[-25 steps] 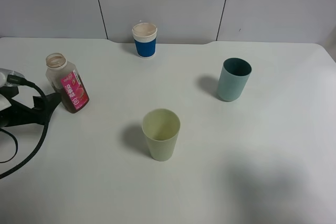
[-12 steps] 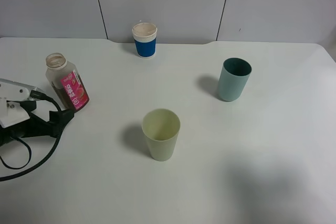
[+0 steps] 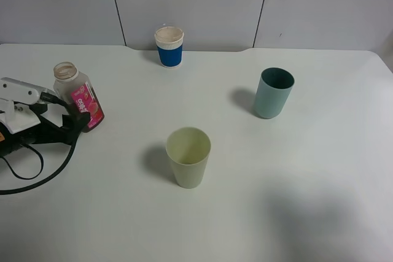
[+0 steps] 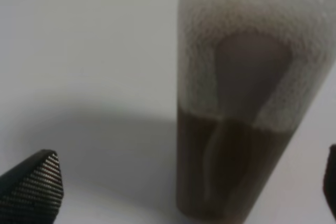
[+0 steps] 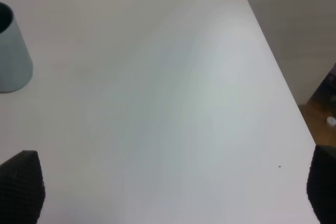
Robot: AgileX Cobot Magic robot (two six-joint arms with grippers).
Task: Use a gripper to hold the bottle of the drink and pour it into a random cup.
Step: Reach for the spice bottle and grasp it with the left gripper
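Note:
The bottle of the drink [image 3: 77, 93] stands upright at the left of the table, capless, with a pink label and brown drink in its lower part. My left gripper [image 3: 75, 115] lies low at the bottle's base, open. In the left wrist view the bottle [image 4: 236, 129] stands between the two black tips of the left gripper [image 4: 181, 187], closer to one tip, and I see no contact. The pale yellow-green cup [image 3: 188, 156] stands upright and empty at the table's middle front. My right gripper [image 5: 173, 187] is open and empty over bare table; it is out of the exterior view.
A teal-grey tumbler [image 3: 273, 93] stands at the right and shows in the right wrist view [image 5: 10, 51]. A white paper cup with blue sleeve [image 3: 169, 46] stands at the back. The left arm's black cable [image 3: 37, 173] loops on the table. The table's edge [image 5: 283, 87] runs near the right gripper.
My left gripper has moved right and down toward the bottle, and its open tips now flank the bottle's base. The bottle and cups have not moved.

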